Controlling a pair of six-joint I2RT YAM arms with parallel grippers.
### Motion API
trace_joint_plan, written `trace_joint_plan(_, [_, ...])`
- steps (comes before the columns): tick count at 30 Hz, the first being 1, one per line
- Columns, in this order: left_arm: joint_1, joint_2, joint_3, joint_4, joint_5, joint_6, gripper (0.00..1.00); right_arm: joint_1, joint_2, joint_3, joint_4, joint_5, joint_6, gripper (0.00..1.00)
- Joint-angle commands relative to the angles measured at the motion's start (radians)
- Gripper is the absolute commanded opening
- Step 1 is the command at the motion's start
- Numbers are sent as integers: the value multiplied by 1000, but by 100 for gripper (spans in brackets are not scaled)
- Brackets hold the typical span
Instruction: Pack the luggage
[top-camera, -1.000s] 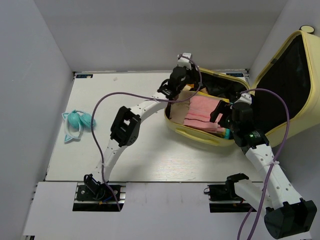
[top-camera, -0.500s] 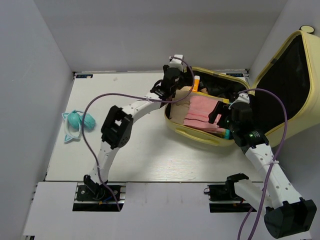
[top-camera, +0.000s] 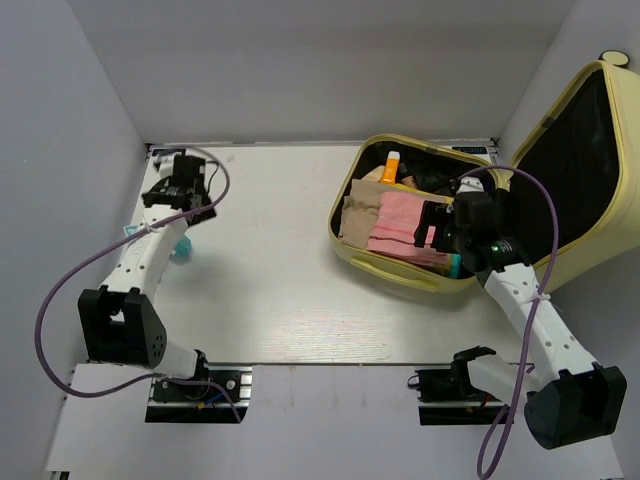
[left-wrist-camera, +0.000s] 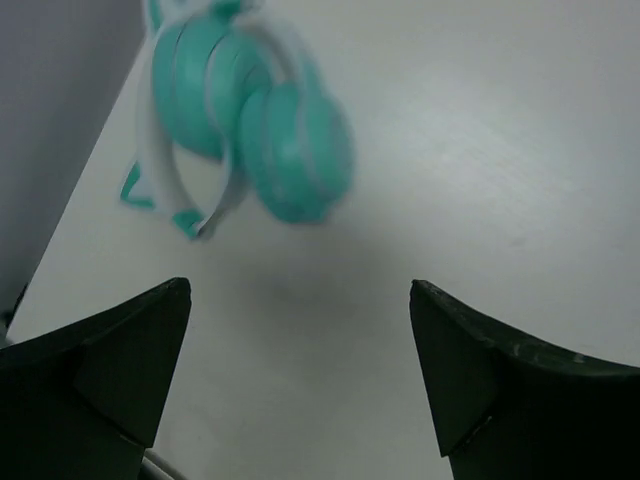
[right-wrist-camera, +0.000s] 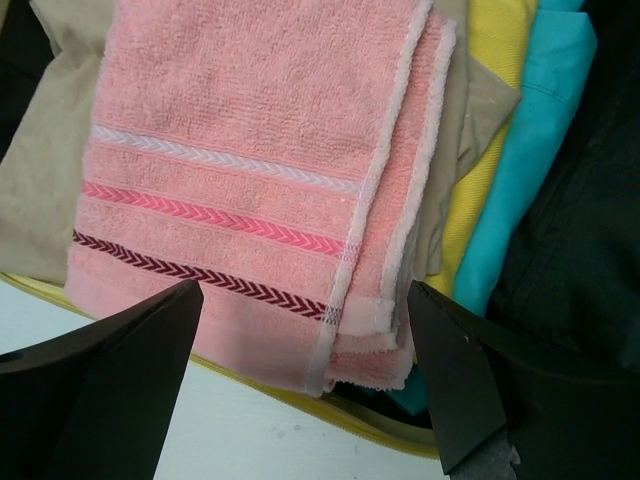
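L gripper (left-wrist-camera: 298, 290) spread wide, empty, hovering over teal headphones (left-wrist-camera: 250, 130) at far-left edge of table (top-camera: 280, 270). Prob lining up for pickup; phones sit just ahead of my tips, not btwn them. R gripper (right-wrist-camera: 305, 290) also wide open, nothing held, poised over pink towel (right-wrist-camera: 240, 150) inside luggage (top-camera: 390, 268), maybe to press stack flat. Luggage lies open on right side, lid raised: directly under R jaws, well apart from L.

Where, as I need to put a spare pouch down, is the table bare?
Bare: the middle of the white table, between the teal-and-white headphones at the left wall and the pale yellow hard-shell suitcase. Crowded: the suitcase's inside, filled with folded cloths.
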Motion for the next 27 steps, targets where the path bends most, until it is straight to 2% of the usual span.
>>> trace_joint_plan(1, [197, -43, -117, -200, 30, -100, 100, -2, 27, 57, 1, -22, -23, 89])
trace_joint_plan(2, [239, -93, -157, -186, 164, -113, 100, 1, 34, 61, 8, -25, -24, 89])
trace_joint_plan(3, [282, -106, -194, -171, 190, -119, 100, -3, 52, 68, 20, -29, -24, 89])
trace_joint_plan(4, [389, -116, -213, -139, 205, -123, 100, -2, 58, 85, 22, -31, -22, 89])
trace_joint_plan(6, [453, -139, -257, -106, 271, -136, 100, -2, 81, 100, 27, -43, -27, 89])
trace_joint_plan(7, [546, -141, -265, -95, 284, -148, 98, 0, 98, 125, 22, -37, -24, 89])
trace_joint_plan(9, [634, -109, -274, -91, 333, -151, 96, 1, 118, 149, 27, -45, -36, 89])
trace_joint_plan(14, [729, -23, -305, -17, 443, -177, 93, 3, 221, 258, 8, -133, -105, 89])
trace_joint_plan(16, [735, 9, -320, 76, 458, -182, 93, 9, 268, 330, -1, -193, -111, 91])
trace_joint_plan(21, [757, 97, -249, 118, 413, -206, 94, 21, 357, 403, -7, -206, -96, 91])
trace_joint_plan(27, [806, 177, -201, 193, 480, -176, 97, 38, 403, 441, 11, -190, -90, 91])
